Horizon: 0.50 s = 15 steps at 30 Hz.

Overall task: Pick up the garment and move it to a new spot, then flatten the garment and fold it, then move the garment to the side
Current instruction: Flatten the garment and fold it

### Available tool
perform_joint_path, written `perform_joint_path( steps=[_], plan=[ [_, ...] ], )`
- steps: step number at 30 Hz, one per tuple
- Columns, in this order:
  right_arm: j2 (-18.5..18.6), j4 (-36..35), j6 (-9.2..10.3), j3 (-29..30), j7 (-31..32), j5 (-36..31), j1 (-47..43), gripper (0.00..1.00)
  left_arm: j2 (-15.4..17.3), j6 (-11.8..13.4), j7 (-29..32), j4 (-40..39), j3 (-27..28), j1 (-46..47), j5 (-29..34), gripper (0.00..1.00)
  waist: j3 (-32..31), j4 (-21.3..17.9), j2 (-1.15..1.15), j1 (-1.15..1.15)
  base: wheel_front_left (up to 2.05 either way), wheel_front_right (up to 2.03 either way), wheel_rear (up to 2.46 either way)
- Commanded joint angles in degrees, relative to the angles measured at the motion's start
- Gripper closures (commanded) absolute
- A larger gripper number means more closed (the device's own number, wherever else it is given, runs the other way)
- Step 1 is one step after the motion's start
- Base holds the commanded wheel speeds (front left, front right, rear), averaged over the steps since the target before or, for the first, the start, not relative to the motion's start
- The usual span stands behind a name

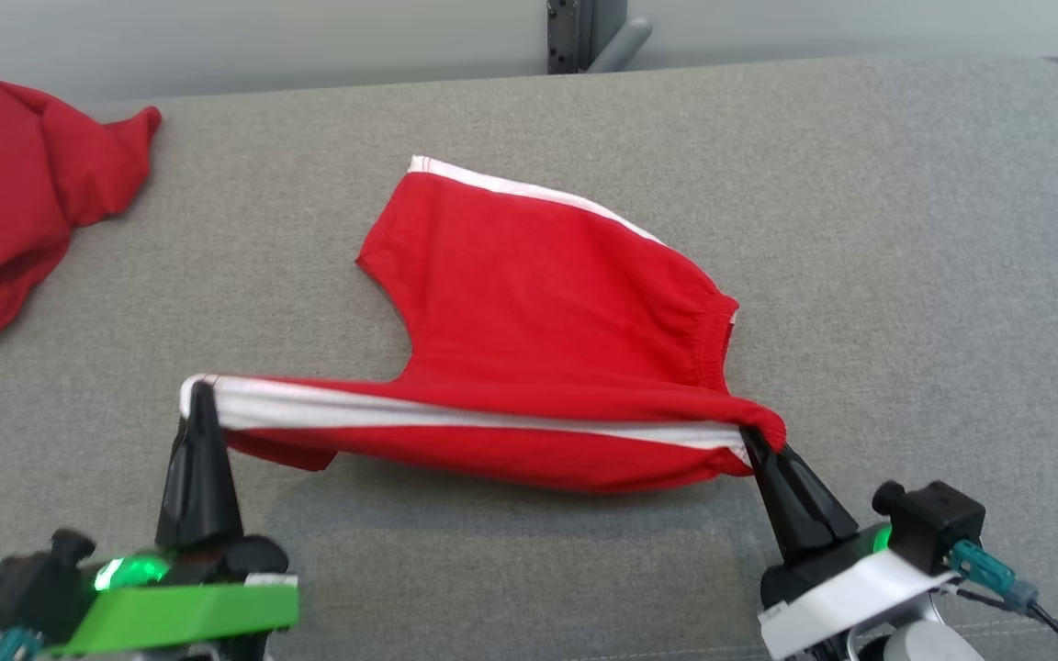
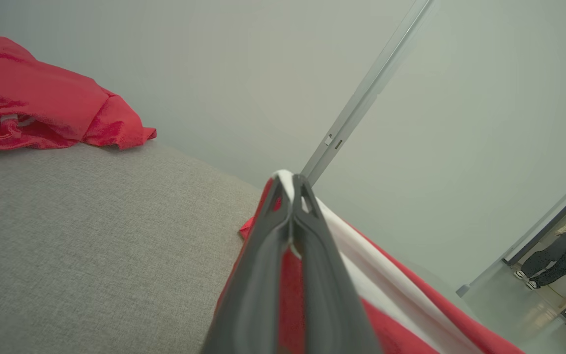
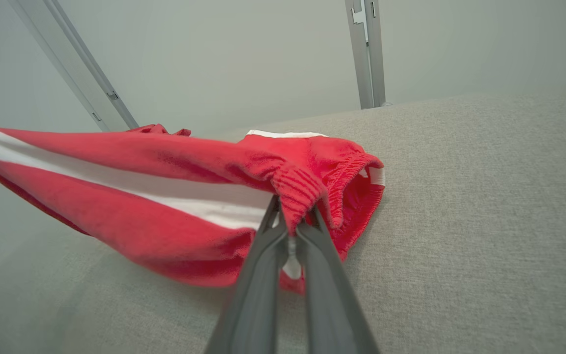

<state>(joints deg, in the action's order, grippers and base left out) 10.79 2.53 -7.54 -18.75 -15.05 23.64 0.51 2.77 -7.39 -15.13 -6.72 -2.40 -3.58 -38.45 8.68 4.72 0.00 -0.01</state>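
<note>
1. Red shorts (image 1: 538, 303) with a white side stripe are in the middle of the grey fabric surface (image 1: 906, 275). Their near edge is lifted and stretched between the two grippers, while the far leg and part of the waistband rest on the surface.
2. The left gripper (image 1: 201, 390) has its fingers pressed together on the leg end of the stripe. The right gripper (image 1: 754, 439) is pinched on the gathered waistband corner.
3. Both holds are small tip pinches. The likeliest fault is an end slipping out if the arms pull further apart or rise unevenly, which would drop that side in a heap.
4. The waistband bite looks bunched, so it may hold only part of the elastic. A pull could let it creep free.
5. The resting half will probably drag on the coarse surface when carried. That could fold the far leg under and make flattening harder.
6. Another red cloth (image 1: 15, 184) is crumpled at the far left. Carrying the shorts that way risks setting them on it or snagging it.
</note>
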Motion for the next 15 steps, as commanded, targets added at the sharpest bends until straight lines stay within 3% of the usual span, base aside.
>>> perform_joint_path(
  steps=[1,6,15],
  plan=[
    [-0.2,1.0,0.1,-0.1,-0.2,0.3,1.9,1.0,0.2,-0.1,-0.1,1.1,-0.8,3.2,1.6,1.0,1.5,-1.0,0.0,0.01,0.0,0.0,0.0],
    [-1.4,4.8,0.09,-0.4,-0.2,0.7,6.8,1.0,0.3,-0.1,0.0,6.3,-3.3,11.0,3.1,1.0,4.8,-2.9,0.0,0.01,0.0,0.0,0.0],
    [-5.3,11.2,0.09,0.6,-0.2,1.6,15.7,1.0,4.5,-0.1,0.0,19.5,-5.9,28.1,4.9,1.0,11.5,-8.3,0.0,0.01,0.0,0.0,0.0]
  ],
)
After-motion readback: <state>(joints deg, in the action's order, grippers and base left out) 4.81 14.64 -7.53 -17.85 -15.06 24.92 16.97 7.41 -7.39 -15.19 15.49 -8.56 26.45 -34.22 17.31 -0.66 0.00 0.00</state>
